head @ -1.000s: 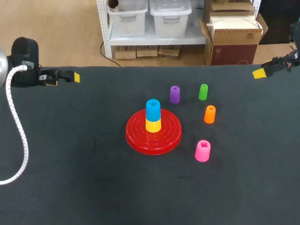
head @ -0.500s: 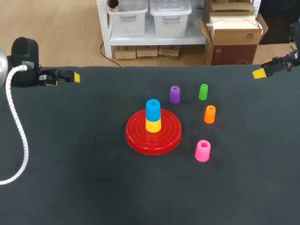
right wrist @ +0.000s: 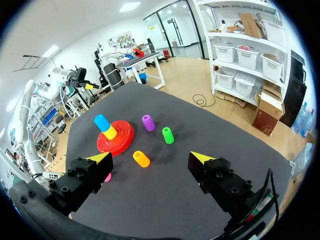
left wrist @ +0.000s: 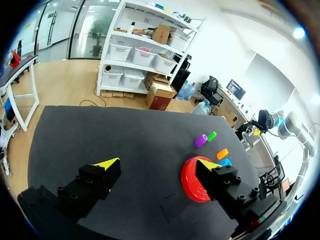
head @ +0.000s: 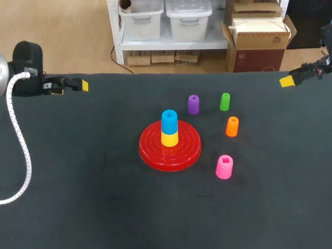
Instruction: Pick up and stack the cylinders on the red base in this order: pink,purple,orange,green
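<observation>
The black bench (head: 78,181) carries everything, and both arms sit far out at its back corners, well apart from the work. The red base (head: 189,150) lies near the middle of the bench. The left hand (left wrist: 157,162) is wide open with nothing between its fingers, and so is the right hand (right wrist: 150,156).

On the base's centre a blue cylinder (head: 169,121) stands on a yellow cylinder (head: 169,139). None of the four named pieces is on the stack. The pink cylinder (head: 224,167), the widest of them, stands upright on the bench just beside the base's rim, on the robot's right. Beyond it stand the orange cylinder (head: 232,126), then the purple cylinder (head: 193,104) and the green cylinder (head: 224,101), all upright and apart from one another.

The step in hand looks to be the very first, fetching the pink piece, and no reach toward it shows. All four loose pieces lie on the right arm's side, so that arm seems the likelier one. The move would call for a long travel in over the bench, a descent with the open fingers either side of the pink piece without nudging the base, a firm close, then a lift high enough to clear the blue top
</observation>
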